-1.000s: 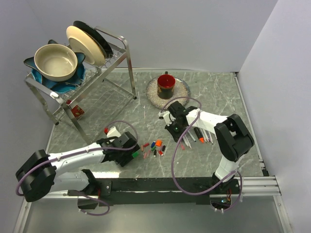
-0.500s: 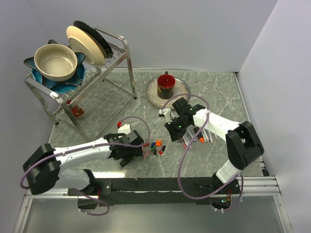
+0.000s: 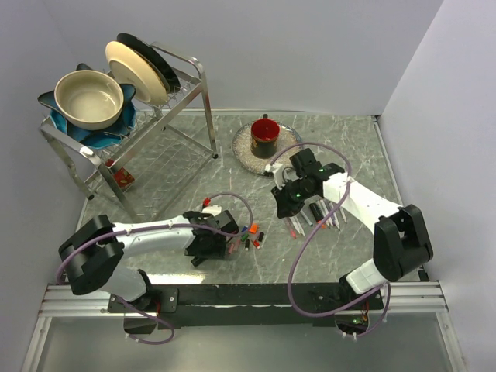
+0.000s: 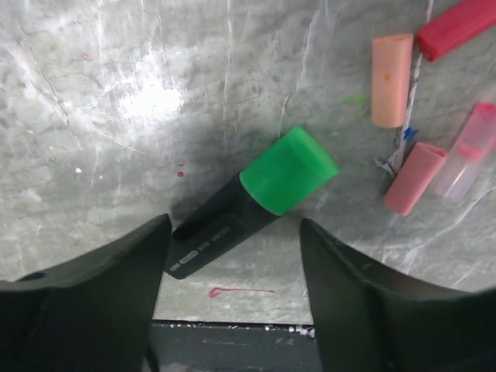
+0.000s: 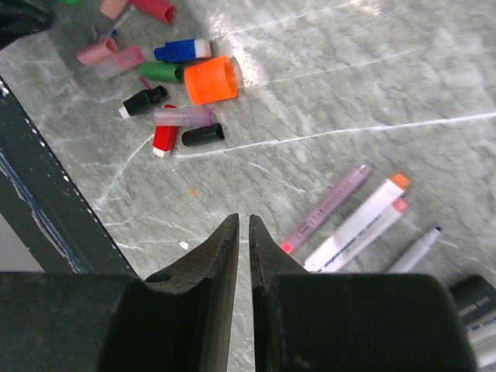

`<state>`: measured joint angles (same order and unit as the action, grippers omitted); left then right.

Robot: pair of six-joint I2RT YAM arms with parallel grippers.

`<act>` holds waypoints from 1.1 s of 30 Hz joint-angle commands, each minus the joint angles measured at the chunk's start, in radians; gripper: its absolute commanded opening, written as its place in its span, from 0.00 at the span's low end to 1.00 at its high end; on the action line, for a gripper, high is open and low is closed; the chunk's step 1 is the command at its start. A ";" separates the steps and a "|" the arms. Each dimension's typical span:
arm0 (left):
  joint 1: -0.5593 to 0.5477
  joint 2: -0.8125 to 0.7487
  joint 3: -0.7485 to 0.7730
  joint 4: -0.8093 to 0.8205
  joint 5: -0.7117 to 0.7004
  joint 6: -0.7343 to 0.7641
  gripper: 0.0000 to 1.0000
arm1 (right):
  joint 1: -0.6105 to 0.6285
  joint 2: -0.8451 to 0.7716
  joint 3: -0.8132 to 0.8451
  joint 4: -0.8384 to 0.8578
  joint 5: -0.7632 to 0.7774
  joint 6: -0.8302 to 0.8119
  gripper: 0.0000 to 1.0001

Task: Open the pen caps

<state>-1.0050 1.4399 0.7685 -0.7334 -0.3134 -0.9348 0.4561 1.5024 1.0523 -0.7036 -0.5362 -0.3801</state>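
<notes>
A black marker (image 4: 213, 234) with a green cap (image 4: 288, 170) lies on the marble table. My left gripper (image 4: 232, 260) is open, low over the table, with the marker's body between its fingers and not pinched. Loose pen caps lie beyond it: a peach one (image 4: 391, 77), a red one (image 4: 457, 27) and pink ones (image 4: 415, 178). In the top view the left gripper (image 3: 213, 246) is at the left of the cap pile (image 3: 249, 235). My right gripper (image 5: 242, 225) is shut and empty above bare table. It shows in the top view (image 3: 285, 203) beside the uncapped pens (image 3: 318, 217).
The right wrist view shows an orange cap (image 5: 211, 79), blue (image 5: 182, 50), green (image 5: 167, 71) and black (image 5: 203, 135) caps, and white pens (image 5: 360, 221). A dish rack (image 3: 186, 93) stands back left. A red cup (image 3: 265, 132) sits on a glass plate. The black rail (image 4: 232, 349) runs along the near edge.
My left arm has turned beside the cap pile and now straddles the green-capped marker. My right arm has risen beside the pens.
</notes>
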 commanded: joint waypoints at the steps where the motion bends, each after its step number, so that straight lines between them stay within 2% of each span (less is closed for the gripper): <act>1: -0.007 0.019 0.006 0.009 0.025 0.045 0.68 | -0.025 -0.051 0.015 -0.011 -0.051 -0.013 0.18; 5: -0.006 0.030 -0.009 0.067 0.077 0.062 0.49 | -0.033 -0.059 0.014 -0.013 -0.057 -0.013 0.18; 10: -0.004 0.017 -0.060 0.115 0.122 0.044 0.40 | -0.042 -0.070 0.012 -0.013 -0.071 -0.016 0.18; 13: -0.001 0.025 -0.074 0.127 0.113 0.015 0.24 | -0.046 -0.073 0.012 -0.019 -0.079 -0.020 0.18; 14: -0.003 0.025 -0.077 0.123 0.081 0.005 0.09 | -0.045 -0.074 0.012 -0.020 -0.090 -0.029 0.17; 16: -0.001 0.005 -0.074 0.112 0.047 -0.028 0.01 | -0.046 -0.074 0.017 -0.040 -0.111 -0.045 0.18; 21: -0.003 -0.182 -0.061 0.156 -0.007 -0.021 0.01 | -0.045 -0.122 0.014 -0.056 -0.205 -0.092 0.19; 25: -0.004 -0.363 -0.103 0.364 0.074 0.037 0.01 | -0.046 -0.183 -0.003 -0.027 -0.241 -0.097 0.21; 28: -0.003 -0.469 -0.138 0.484 0.100 0.050 0.01 | -0.048 -0.237 -0.017 0.006 -0.286 -0.092 0.28; 31: -0.003 -0.530 -0.185 0.696 0.096 0.022 0.01 | -0.063 -0.294 -0.038 0.039 -0.370 -0.088 0.36; 33: -0.003 -0.526 -0.192 0.846 0.086 0.021 0.01 | -0.072 -0.336 -0.073 0.088 -0.421 -0.077 0.49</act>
<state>-1.0065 0.9173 0.6075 -0.2127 -0.2337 -0.9188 0.4091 1.2404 1.0248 -0.7059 -0.8215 -0.4587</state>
